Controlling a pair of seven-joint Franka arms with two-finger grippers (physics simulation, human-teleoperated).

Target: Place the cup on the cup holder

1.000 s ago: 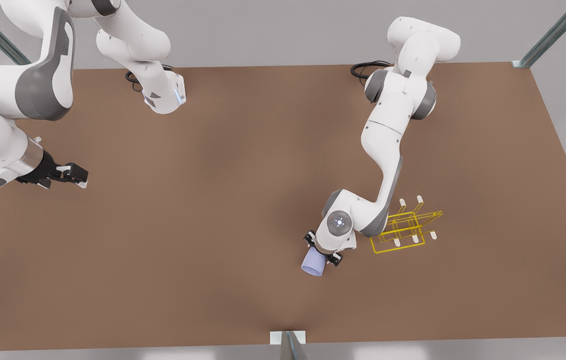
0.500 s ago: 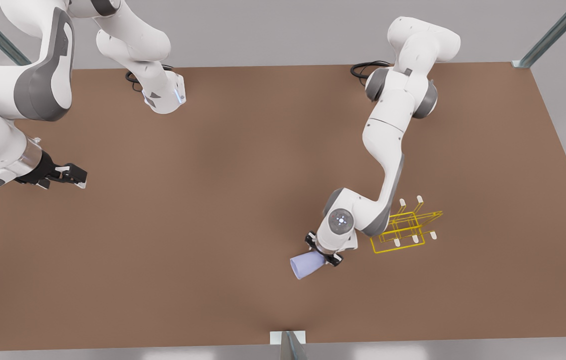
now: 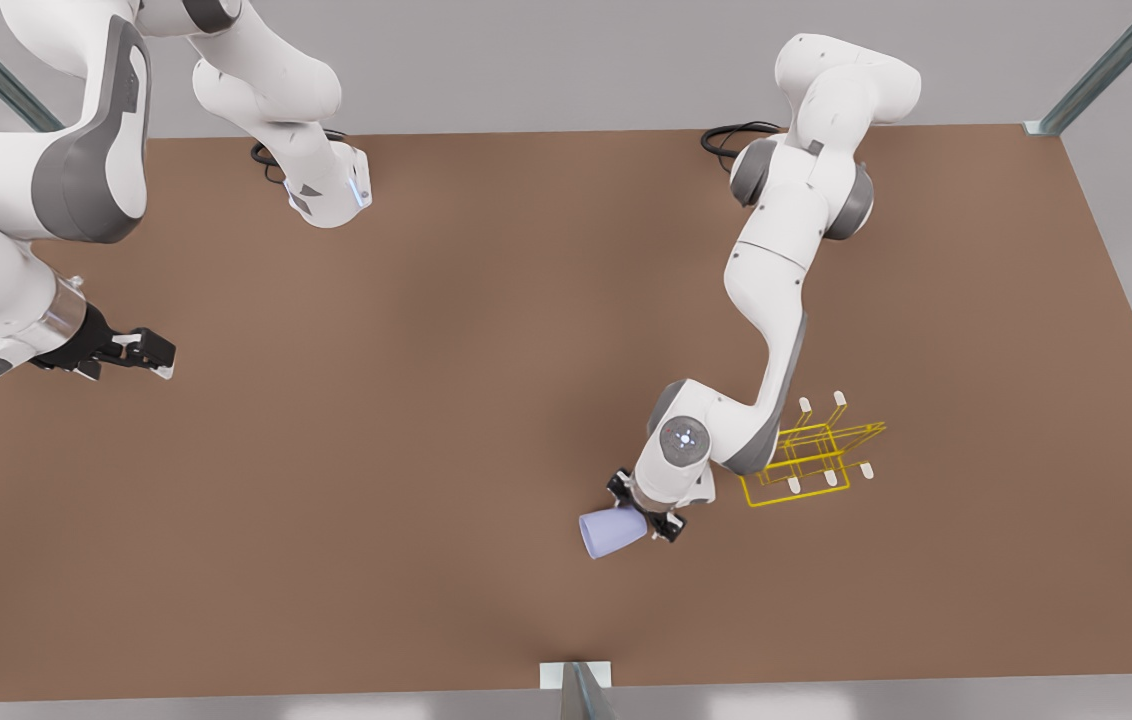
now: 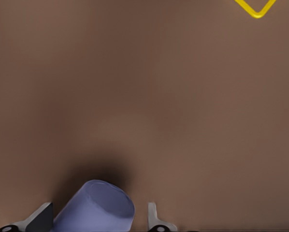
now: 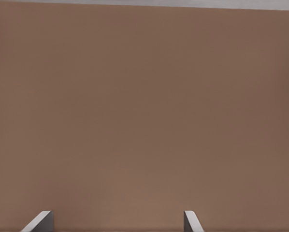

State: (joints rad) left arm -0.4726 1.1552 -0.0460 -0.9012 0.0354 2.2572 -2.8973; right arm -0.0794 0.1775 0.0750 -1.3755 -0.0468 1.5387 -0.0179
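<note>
Nearest the front camera, at about five o'clock from the table's centre, the small pale lavender-blue tapered cup [image 3: 612, 532] is tilted, its open mouth turned toward the front view's left. The left gripper [image 3: 648, 512] has its two fingers open around it; the left wrist view shows the cup [image 4: 97, 208] between the fingertips [image 4: 152, 216], above the brown table [image 4: 183, 106]. Just beside that wrist, at three o'clock from the cup, stands the thin yellow wire cup holder [image 3: 812, 456] with white-tipped prongs, apart from the cup. Farther off, at nine o'clock on the brown table [image 3: 406, 400], the right gripper [image 3: 158, 355] waits with its jaws spread and nothing between them.
</note>
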